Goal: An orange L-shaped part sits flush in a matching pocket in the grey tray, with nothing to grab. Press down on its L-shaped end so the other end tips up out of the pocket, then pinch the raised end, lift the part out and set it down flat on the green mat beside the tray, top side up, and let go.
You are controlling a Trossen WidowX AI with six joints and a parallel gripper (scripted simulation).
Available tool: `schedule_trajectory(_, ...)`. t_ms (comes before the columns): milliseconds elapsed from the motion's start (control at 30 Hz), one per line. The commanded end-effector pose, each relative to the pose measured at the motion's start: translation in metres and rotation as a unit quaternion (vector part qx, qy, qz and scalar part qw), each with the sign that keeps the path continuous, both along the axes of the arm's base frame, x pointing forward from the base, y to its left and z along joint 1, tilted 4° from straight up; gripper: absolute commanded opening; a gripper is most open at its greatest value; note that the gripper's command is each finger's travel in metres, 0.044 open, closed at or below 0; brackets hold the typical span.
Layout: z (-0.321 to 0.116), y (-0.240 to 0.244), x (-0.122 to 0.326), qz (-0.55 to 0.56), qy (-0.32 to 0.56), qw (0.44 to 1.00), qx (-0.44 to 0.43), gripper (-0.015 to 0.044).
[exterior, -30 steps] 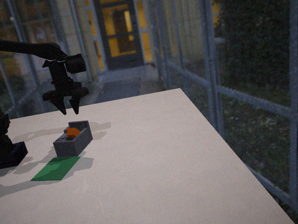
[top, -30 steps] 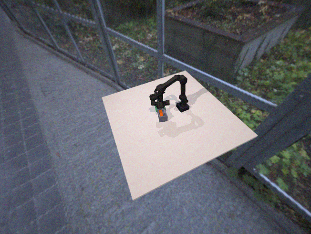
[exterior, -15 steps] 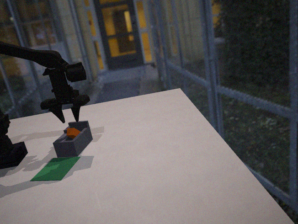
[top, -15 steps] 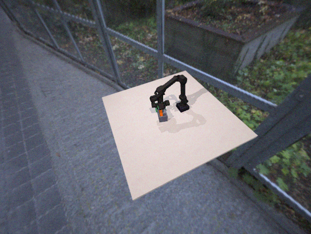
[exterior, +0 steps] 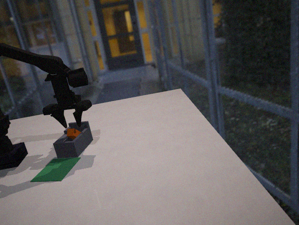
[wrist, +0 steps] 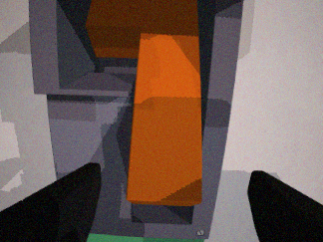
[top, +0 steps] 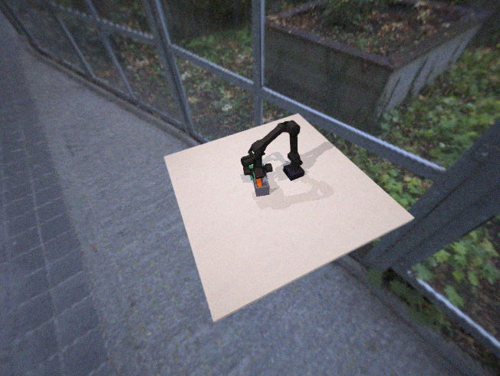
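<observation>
Evidently the raised bar of the orange L-shaped part [top: 258,183] [exterior: 72,133] [wrist: 166,148], tipped up in its grey tray [top: 261,192] [exterior: 65,149] [wrist: 72,133] inboard of the tabletop's edges, runs lengthwise between the black gripper's [top: 258,173] [exterior: 72,126] [wrist: 174,180] wide-spread, empty fingers.

This is outdoors, a paved walkway beside a building. In the top view, grey paving [top: 133,258] runs along the left, from 7 o'clock up to 10 o'clock, and metal framing [top: 258,61] crosses from 11 o'clock to 4 o'clock. Beyond it, at 1 o'clock, stands a big planter [top: 323,77] with fallen leaves; green plants [top: 452,109] grow at 2 o'clock. The exterior view shows a glazed door [exterior: 123,36] with yellow light behind it at 12 o'clock, and dark foliage [exterior: 256,46] at 2 o'clock.
</observation>
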State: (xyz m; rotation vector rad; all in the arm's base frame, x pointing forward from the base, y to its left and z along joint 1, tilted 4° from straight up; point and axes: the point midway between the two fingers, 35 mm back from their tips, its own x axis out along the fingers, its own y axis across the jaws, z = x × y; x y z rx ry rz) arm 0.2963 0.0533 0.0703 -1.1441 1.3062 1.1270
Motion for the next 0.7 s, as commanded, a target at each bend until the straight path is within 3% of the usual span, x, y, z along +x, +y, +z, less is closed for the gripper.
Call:
schedule_trajectory(0,-0.008,-0.001,-0.002,0.002,0.004,1.0,-0.002,0.028)
schedule_trajectory(600,-0.032,-0.003,-0.004,0.002,0.004,1.0,-0.003,0.028)
schedule_trajectory(667,-0.029,-0.002,-0.002,0.0,0.001,1.0,0.0,0.0228)
